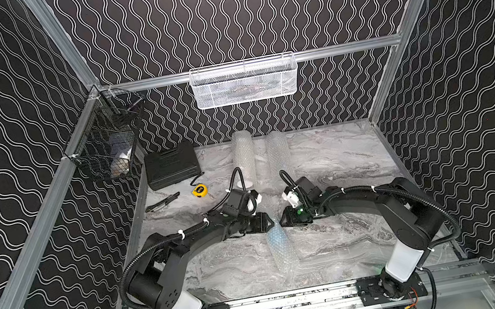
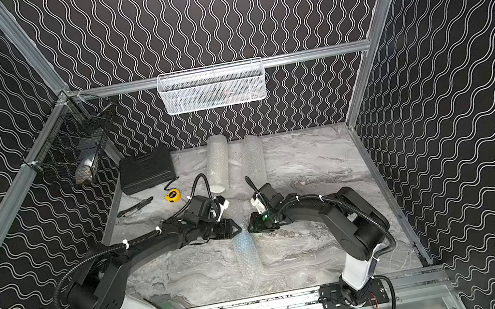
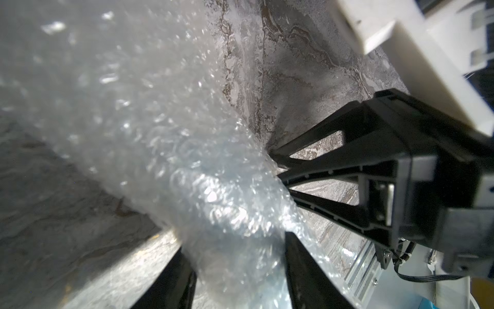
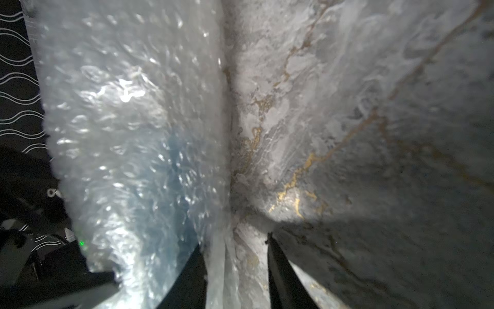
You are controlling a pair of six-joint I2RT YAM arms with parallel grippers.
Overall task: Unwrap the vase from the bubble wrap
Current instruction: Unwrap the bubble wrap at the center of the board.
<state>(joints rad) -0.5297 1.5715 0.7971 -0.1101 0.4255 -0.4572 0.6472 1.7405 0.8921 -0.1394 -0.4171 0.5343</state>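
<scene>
Judging from how things lie, the unwrapping has hardly begun. The bubble wrap [image 1: 281, 249] is a long closed bundle on the tabletop [image 1: 374, 236], in the middle between the two arms. In both top views no layer of it is laid open. The vase [image 4: 173, 160] shows only as a bluish shade through the layers in the right wrist view. Its shape cannot be made out, so it seems fully covered.

The left gripper [image 1: 270, 221] is clamped on the bubble wrap: in the left wrist view the sheet is pinched between its two fingers. The right gripper [image 1: 282, 221] meets the bundle from the opposite side. A thin edge of the sheet lies between its fingers, which stand a little apart; whether they pinch this edge I cannot tell.

Nearly everything is left to do: to pull the free edge away, to roll the layers off, and to bring the vase out. Two other rolls [image 1: 278, 151] lie at the back of the tabletop, well apart from the grippers.
</scene>
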